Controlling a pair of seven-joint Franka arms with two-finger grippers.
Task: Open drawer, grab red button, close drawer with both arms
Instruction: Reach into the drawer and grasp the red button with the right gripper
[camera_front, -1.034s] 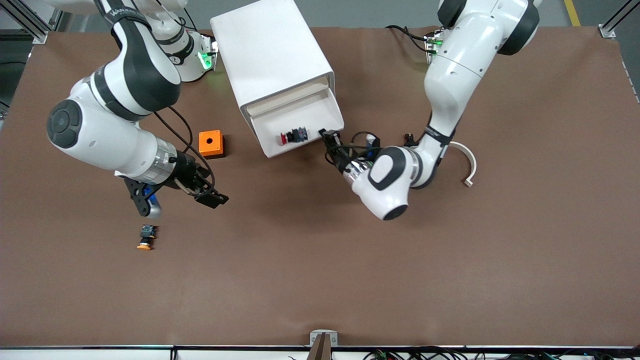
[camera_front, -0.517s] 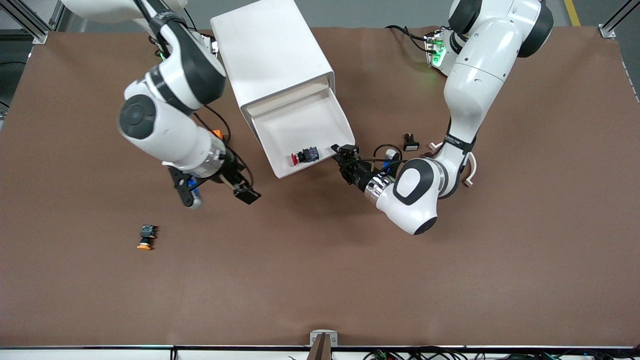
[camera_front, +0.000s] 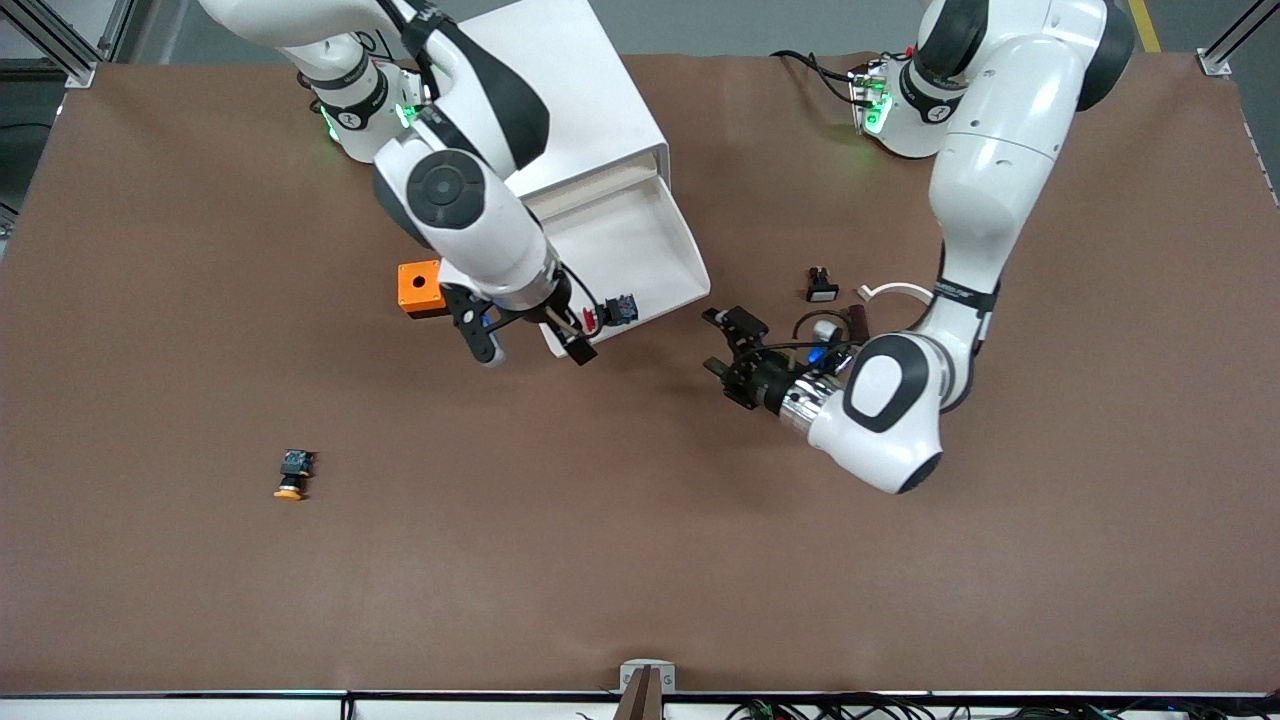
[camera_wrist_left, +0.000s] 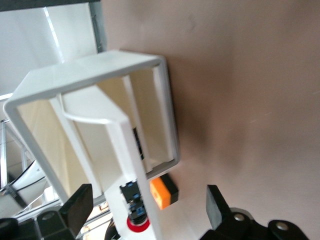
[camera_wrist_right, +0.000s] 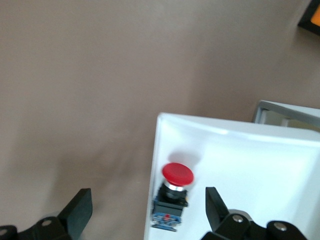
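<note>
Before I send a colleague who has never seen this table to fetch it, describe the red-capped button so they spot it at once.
Find the white cabinet near the robots' bases; its one pulled-out drawer points toward the front camera. The button lies inside it against the front wall, under the right tool. Its red cap sets it apart from the orange-capped button on the bare table.

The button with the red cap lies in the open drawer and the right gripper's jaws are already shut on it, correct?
Not quite. The button does lie in the open drawer, but the right gripper hovers over it with jaws open, holding nothing, as the right wrist view shows.
</note>
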